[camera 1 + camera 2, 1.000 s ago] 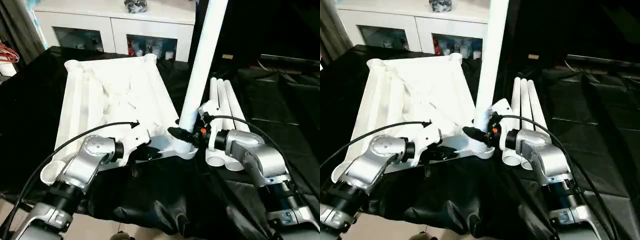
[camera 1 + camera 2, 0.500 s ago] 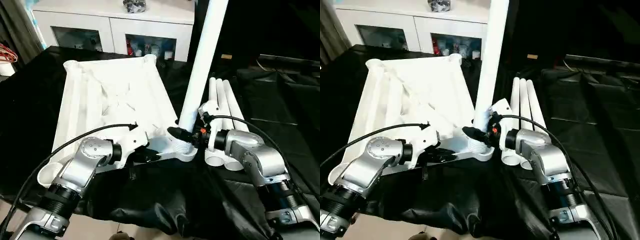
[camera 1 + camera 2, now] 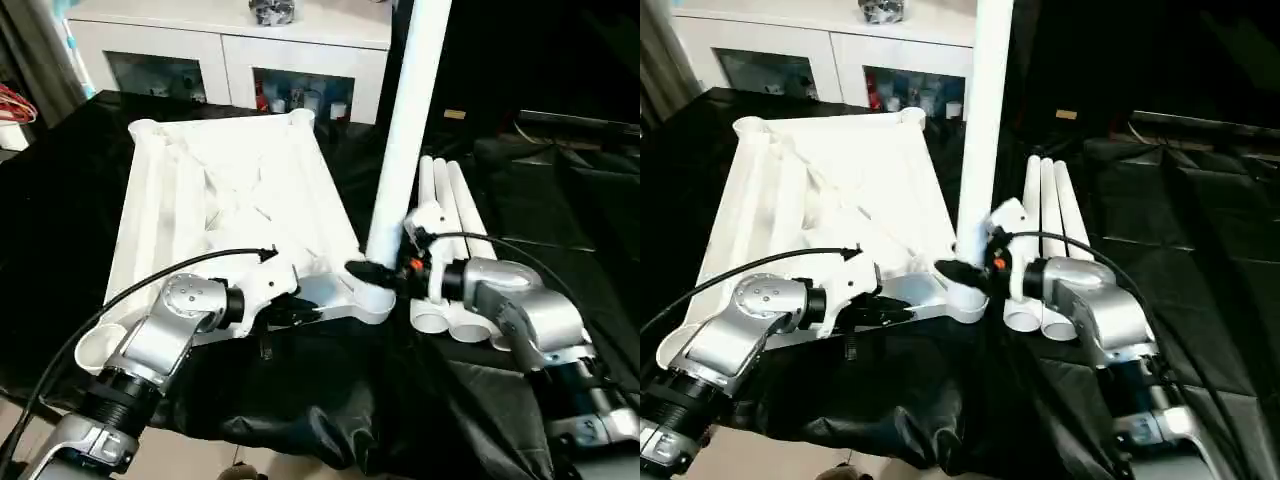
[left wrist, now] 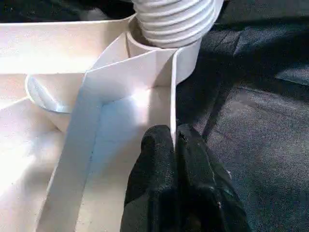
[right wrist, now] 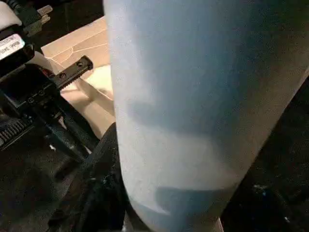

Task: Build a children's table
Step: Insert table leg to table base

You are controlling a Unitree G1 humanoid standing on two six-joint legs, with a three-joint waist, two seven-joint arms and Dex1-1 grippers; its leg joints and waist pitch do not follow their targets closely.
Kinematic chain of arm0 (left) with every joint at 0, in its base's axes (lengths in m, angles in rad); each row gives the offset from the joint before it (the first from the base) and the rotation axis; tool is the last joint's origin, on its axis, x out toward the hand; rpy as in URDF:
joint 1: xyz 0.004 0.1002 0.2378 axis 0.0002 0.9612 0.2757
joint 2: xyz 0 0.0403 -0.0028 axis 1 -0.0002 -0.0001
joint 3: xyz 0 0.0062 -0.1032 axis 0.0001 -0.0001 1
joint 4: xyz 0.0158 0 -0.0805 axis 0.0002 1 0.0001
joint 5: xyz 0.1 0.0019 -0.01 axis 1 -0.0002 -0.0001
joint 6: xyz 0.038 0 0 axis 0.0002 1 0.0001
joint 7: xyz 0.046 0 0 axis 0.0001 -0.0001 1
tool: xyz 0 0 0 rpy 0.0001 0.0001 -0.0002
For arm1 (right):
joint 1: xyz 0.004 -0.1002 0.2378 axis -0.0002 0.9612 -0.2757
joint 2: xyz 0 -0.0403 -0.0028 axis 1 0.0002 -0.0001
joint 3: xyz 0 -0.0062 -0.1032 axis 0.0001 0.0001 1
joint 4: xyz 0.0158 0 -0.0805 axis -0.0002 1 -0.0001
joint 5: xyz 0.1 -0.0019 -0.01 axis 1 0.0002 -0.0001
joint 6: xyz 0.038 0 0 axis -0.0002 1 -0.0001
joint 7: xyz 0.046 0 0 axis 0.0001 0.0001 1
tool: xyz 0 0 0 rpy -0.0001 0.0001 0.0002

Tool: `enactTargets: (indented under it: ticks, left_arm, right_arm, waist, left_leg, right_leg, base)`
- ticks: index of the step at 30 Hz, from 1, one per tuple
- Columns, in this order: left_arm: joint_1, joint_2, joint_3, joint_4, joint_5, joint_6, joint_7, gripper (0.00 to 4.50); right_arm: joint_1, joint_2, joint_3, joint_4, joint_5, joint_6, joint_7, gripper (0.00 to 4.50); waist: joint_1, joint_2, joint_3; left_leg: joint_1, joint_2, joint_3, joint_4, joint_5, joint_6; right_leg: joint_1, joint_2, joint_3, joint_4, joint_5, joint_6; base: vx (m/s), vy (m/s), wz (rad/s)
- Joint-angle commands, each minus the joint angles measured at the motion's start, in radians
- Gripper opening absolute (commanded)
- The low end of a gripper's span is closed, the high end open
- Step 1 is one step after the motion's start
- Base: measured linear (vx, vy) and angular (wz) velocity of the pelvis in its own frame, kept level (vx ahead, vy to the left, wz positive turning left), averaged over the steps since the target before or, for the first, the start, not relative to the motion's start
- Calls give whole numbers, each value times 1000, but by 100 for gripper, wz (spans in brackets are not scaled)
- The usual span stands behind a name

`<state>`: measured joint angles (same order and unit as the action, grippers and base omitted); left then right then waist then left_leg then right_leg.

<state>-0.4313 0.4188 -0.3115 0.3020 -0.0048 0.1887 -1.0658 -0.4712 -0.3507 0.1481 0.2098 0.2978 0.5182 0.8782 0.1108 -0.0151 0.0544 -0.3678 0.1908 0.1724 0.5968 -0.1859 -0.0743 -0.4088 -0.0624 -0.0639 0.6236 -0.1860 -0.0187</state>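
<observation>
Right claw (image 3: 372,272) clamped on upright leg (image 3: 405,140), threads entering tabletop (image 3: 230,200) corner socket (image 3: 368,298). Left claw (image 4: 175,145) pinches tabletop rim beside socket. Risk: leg tilts, cross-threads.

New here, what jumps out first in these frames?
The tall white leg standing upright in the near right corner socket of the upturned tabletop, held low by the right gripper. The left gripper pinches the tabletop's near wall beside that socket. Three spare legs lie on the black cloth to the right.
</observation>
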Motion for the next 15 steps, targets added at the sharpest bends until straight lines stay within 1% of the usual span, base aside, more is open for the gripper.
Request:
enactTargets:
  ticks: [1, 2, 3, 4, 5, 6, 10, 14, 15]
  left_arm:
    - [-12, -5, -9, 9, -6, -14, -9, 0]
    - [-12, -5, -9, 9, -6, -14, -9, 0]
    - [-12, -5, -10, 9, -5, -14, -9, 0]
    - [-12, -7, -10, 10, -5, -16, -9, 0]
    - [-12, -7, -10, 10, -5, -17, -9, 0]
    - [-13, -8, -11, 12, -4, -18, -10, 0]
    - [-16, -16, -18, 21, 1, -25, -6, 0]
    - [-20, -21, -18, 23, 1, -24, -2, 0]
    - [-23, -25, -18, 29, 1, -26, 0, 0]
  right_arm:
    - [6, -4, -1, -4, -14, -1, -4, 191]
    - [6, -3, -2, -2, -14, -2, -5, 191]
    - [3, 1, -6, 8, -13, -6, -8, 191]
    - [-2, 6, -8, 22, -13, -14, -12, 191]
    - [-3, 8, -9, 26, -13, -17, -14, 191]
    - [-8, 17, -11, 38, -12, -22, -21, 191]
    - [-18, 48, -6, 86, -19, -47, -40, 191]
    - [-17, 56, -10, 104, -20, -55, -45, 191]
    - [-16, 64, -24, 116, -10, -57, -47, 191]
  waist:
    - [6, -9, -64]
    - [5, -11, -65]
    - [6, -10, -64]
    - [6, -7, -65]
    - [5, -9, -65]
    - [6, -5, -66]
    - [4, -9, -66]
    - [4, -9, -63]
    - [5, -5, -63]
  left_leg:
    - [8, 38, -9, -70, -141, 22]
    - [7, 38, -9, -69, -138, 22]
    - [7, 38, -9, -70, -138, 22]
    - [8, 38, -10, -70, -139, 21]
    - [7, 38, -9, -70, -143, 19]
    - [8, 37, -10, -70, -142, 17]
    - [8, 37, -9, -70, -145, 17]
    - [9, 38, -10, -72, -164, 13]
    - [9, 37, -11, -72, -168, 11]
  right_leg:
    - [54, -85, 52, -77, -238, -156]
    - [54, -84, 52, -77, -229, -158]
    - [54, -84, 52, -76, -227, -160]
    - [53, -83, 52, -76, -221, -163]
    - [53, -83, 51, -76, -221, -166]
    - [54, -83, 52, -75, -217, -168]
    - [53, -84, 51, -75, -214, -175]
    - [54, -85, 51, -80, -253, -164]
    - [54, -85, 52, -81, -259, -162]
  base:
    - [0, 0, 0]
    - [0, 0, 0]
    - [0, 0, 0]
    - [0, 0, 0]
    - [0, 0, 0]
    - [0, 0, 0]
    - [0, 0, 0]
    - [0, 0, 0]
    - [0, 0, 0]
